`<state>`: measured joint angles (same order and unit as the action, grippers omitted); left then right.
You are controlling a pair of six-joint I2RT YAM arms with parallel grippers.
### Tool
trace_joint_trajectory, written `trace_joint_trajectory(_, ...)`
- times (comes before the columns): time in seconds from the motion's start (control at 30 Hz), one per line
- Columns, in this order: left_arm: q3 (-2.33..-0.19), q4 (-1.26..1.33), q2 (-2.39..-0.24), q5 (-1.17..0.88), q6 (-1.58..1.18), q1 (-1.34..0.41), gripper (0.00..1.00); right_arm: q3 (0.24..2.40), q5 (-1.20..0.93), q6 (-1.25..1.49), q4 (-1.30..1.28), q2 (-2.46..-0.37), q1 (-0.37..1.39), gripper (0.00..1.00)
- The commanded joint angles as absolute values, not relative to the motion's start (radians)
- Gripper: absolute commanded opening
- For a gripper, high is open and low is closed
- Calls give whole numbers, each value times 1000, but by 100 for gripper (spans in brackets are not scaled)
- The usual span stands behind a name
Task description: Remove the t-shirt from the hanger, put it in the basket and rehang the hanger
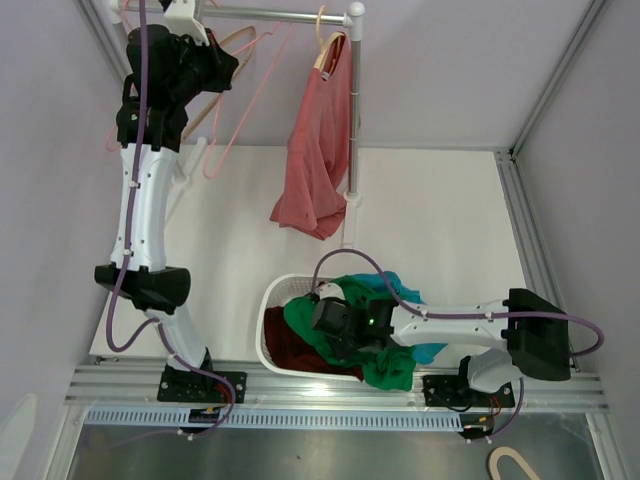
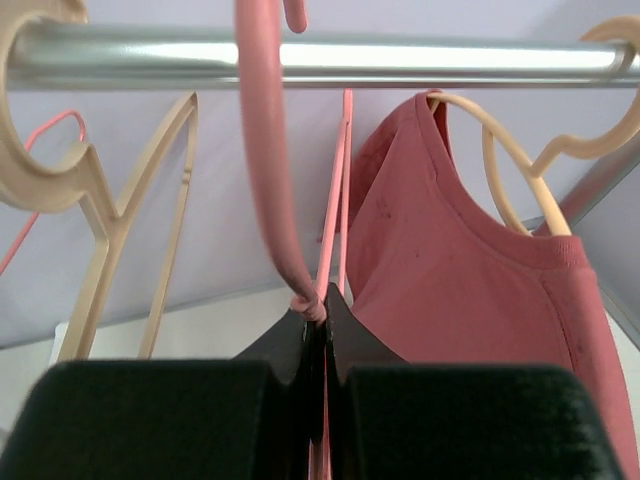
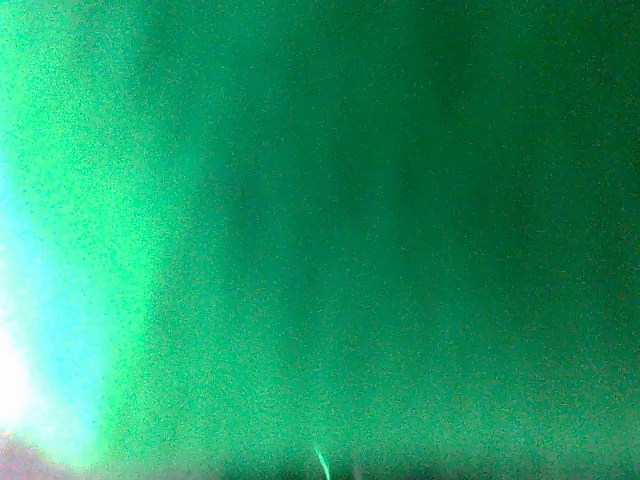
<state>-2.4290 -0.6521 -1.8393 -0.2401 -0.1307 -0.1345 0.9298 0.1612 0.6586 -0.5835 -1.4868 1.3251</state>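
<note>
A salmon-red t-shirt [image 1: 318,150] hangs on a beige hanger [image 1: 328,45] at the right end of the metal rail [image 1: 280,15]. It also shows in the left wrist view [image 2: 470,290], on its beige hanger [image 2: 510,160]. My left gripper [image 2: 322,300] is up at the rail [image 2: 400,58], left of the shirt. It is shut on the neck of an empty pink hanger [image 2: 262,170] hooked over the rail. My right gripper [image 1: 325,318] is down in the white basket [image 1: 272,300], its fingers buried in green cloth [image 3: 320,240] that fills its wrist view.
An empty beige hanger [image 2: 110,210] and thin pink hanger wires [image 1: 235,120] hang left of the shirt. The rail's vertical post [image 1: 353,110] stands just right of the shirt. The basket holds green, dark red and teal clothes [image 1: 400,360].
</note>
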Motion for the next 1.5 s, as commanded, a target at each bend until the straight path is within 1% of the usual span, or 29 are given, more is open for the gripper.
trace_joint_trajectory(0.0, -2474, -572, -1851, -250, -126, -129, 1, 962, 236, 669, -624, -1427, 1330, 3)
trace_joint_trajectory(0.03, -2477, -551, -1855, -250, -126, -129, 1, 962, 247, 669, -614, -1366, 1328, 4)
trace_joint_trajectory(0.07, -2474, -537, -1862, -249, -129, -127, 1, 960, 258, 666, -606, -1332, 1328, 21)
trace_joint_trajectory(0.1, -2474, -525, -1865, -244, -130, -127, 1, 956, 252, 649, -591, -1300, 1330, 33)
trace_joint_trajectory(0.13, -2482, -512, -1871, -245, -133, -127, 1, 950, 249, 644, -565, -1267, 1330, 55)
trace_joint_trajectory(0.17, -2491, -496, -1879, -244, -133, -129, 1, 943, 252, 646, -558, -1209, 1330, 68)
trace_joint_trajectory(0.2, -2499, -489, -1894, -238, -135, -129, 1, 931, 258, 647, -551, -1183, 1330, 75)
trace_joint_trajectory(0.27, -2507, -463, -1907, -238, -135, -129, 1, 920, 268, 652, -540, -1120, 1330, 79)
trace_joint_trajectory(0.33, -2507, -443, -1924, -238, -140, -127, 1, 907, 298, 664, -534, -1085, 1330, 82)
trace_joint_trajectory(0.5, -2502, -367, -1956, -242, -161, -127, 1, 874, 324, 675, -506, -971, 1333, 84)
trace_joint_trajectory(0.6, -2503, -324, -1976, -241, -170, -127, 1, 873, 334, 673, -506, -944, 1338, 84)
trace_joint_trajectory(0.9, -2511, -259, -2032, -230, -207, -132, 1, 879, 360, 686, -515, -933, 1358, 84)
trace_joint_trajectory(1.1, -2502, -281, -2060, -236, -204, -138, 1, 877, 380, 693, -514, -930, 1373, 84)
trace_joint_trajectory(1.3, -2467, -285, -2034, -245, -187, -140, 1, 870, 376, 690, -503, -934, 1381, 84)
trace_joint_trajectory(1.37, -2433, -272, -2007, -255, -175, -141, 3, 864, 373, 692, -494, -936, 1381, 84)
trace_joint_trajectory(1.4, -2425, -273, -1999, -255, -170, -143, 8, 862, 371, 693, -491, -936, 1382, 84)
trace_joint_trajectory(1.47, -2427, -287, -1985, -258, -164, -143, 10, 858, 370, 695, -486, -936, 1384, 84)
